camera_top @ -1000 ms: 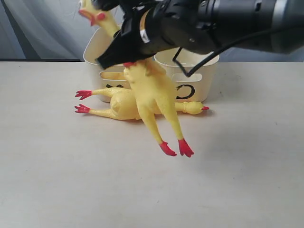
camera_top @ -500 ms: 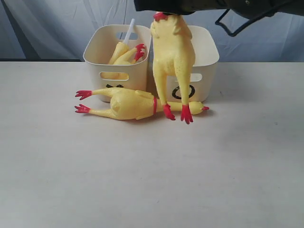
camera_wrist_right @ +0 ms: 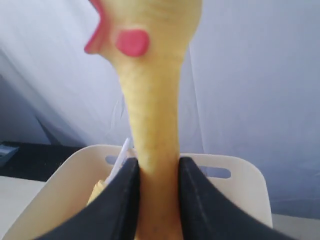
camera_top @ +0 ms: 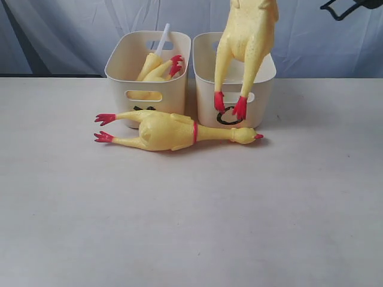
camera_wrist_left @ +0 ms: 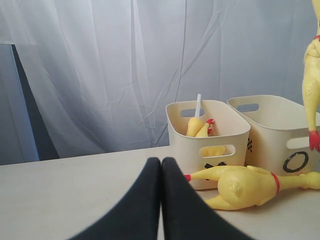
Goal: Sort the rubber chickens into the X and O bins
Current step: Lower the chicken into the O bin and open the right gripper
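Observation:
My right gripper (camera_wrist_right: 157, 162) is shut on the neck of a rubber chicken (camera_top: 245, 42). It hangs high, with its red feet dangling in front of the O bin (camera_top: 263, 72). Only the neck and head of that chicken (camera_wrist_right: 155, 125) show in the right wrist view. A second chicken (camera_top: 164, 131) lies on the table in front of both bins. Inside the X bin (camera_top: 128, 60) rests a headless body (camera_top: 157, 67) with a white tube (camera_top: 161, 39). My left gripper (camera_wrist_left: 161, 160) is shut on nothing, well over the table, and is outside the exterior view.
A pale curtain (camera_top: 60, 36) hangs behind the bins. The lying chicken (camera_wrist_left: 245, 185) rests against the X bin (camera_wrist_left: 220, 132) and the O bin (camera_wrist_left: 280, 115). A black cable loop (camera_top: 347, 7) shows at the top right. Behind the held neck is a cream bin (camera_wrist_right: 245, 185).
The right arm has lifted the held chicken up and back, from hanging over the table's front to above the O bin. The arm itself has left the exterior view.

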Motion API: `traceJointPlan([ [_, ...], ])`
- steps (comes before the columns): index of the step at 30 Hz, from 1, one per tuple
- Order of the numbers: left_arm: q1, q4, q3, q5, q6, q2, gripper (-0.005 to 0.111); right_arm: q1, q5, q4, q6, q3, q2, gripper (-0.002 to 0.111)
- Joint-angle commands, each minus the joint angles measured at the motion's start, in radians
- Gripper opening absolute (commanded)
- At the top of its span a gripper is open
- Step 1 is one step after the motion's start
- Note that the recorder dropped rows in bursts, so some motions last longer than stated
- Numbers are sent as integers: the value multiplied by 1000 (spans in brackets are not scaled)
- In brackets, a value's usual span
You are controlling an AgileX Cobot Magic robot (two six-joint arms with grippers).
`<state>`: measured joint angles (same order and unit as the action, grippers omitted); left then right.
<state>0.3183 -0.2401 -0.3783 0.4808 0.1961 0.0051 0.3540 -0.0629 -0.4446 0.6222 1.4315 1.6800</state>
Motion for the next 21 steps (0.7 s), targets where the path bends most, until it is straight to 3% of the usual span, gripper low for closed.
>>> traceJointPlan([
  [1, 4, -6, 2, -10, 2, -5, 0, -51, 110, 8, 6, 1, -10, -1],
  [17, 4, -4, 2, -10, 2, -5, 0, -155, 540, 287, -28, 1, 179, -1],
  [21, 4, -4, 2, -10, 2, -5, 0, -160, 686, 433, -155, 1, 245, -1],
])
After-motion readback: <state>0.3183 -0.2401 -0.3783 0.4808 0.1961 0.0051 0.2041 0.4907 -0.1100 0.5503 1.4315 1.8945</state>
